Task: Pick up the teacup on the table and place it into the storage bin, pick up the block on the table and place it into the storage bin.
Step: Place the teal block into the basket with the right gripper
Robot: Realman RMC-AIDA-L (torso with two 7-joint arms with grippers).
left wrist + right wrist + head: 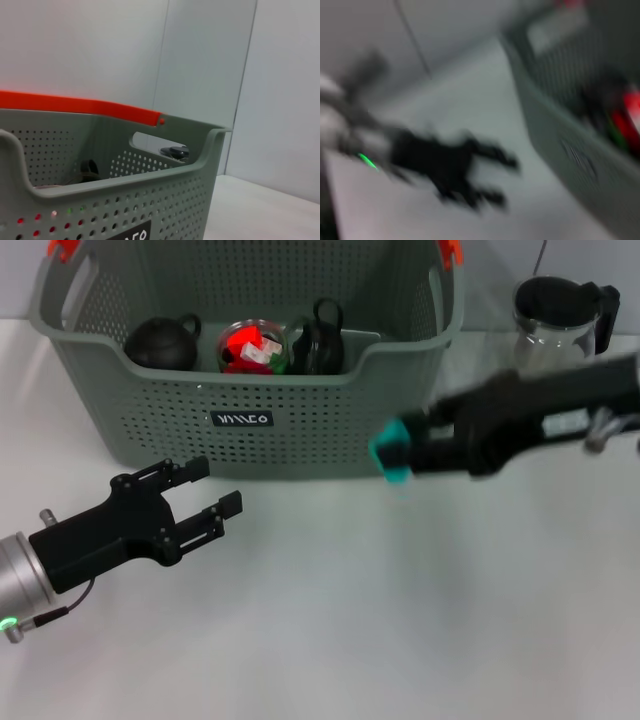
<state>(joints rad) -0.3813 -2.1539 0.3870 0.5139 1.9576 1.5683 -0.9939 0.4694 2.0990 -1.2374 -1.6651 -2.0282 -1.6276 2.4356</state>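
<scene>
Perforated grey-green plastic storage bin [300, 430]

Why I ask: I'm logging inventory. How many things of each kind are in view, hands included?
Storage bin: 1
Glass pitcher: 1
Dark vessels in bin: 2
Glass jar, red contents: 1
Teal block: 1
Left hand, right hand: 2
Total: 8

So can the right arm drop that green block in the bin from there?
Probably not yet. The right gripper holds the block in front of the bin's front wall, higher than its rim. It would need to move over the bin first.
</scene>
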